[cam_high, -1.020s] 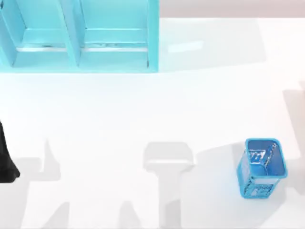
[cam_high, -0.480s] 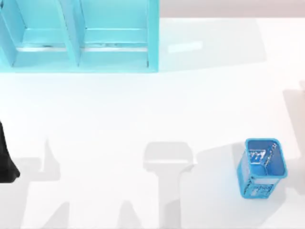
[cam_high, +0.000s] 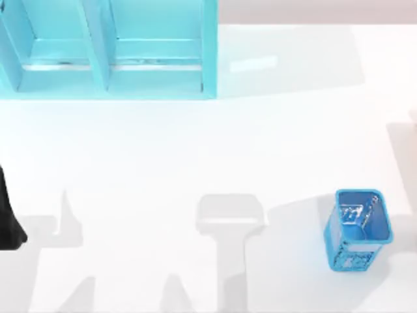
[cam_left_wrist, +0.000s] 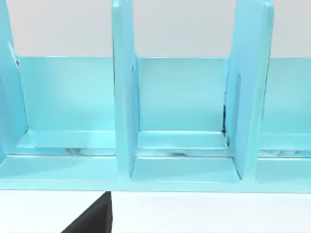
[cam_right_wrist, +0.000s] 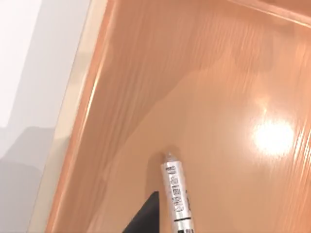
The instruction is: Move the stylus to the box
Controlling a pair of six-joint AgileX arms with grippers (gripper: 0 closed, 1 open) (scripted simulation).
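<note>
Stylus over box, right arm.
Stylus (cam_right_wrist: 175,194) hangs tip-down just above wooden box floor (cam_right_wrist: 218,97), barrel near vertical; right hand's grip on it: cannot tell. Left arm parked by the blue shelf (cam_left_wrist: 184,121).

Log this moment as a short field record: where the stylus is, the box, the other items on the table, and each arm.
stylus: silver-grey barrel with dark print, tip just above or on the box floor; contact cannot be told
box: orange wooden interior, pale rim beside the white table
right gripper: dark finger beside the stylus in the right wrist view; grip state unclear
left arm: parked at the table's left edge
blue mesh cup: right side of the table, upright
cyan shelf: far left, open compartments
</note>
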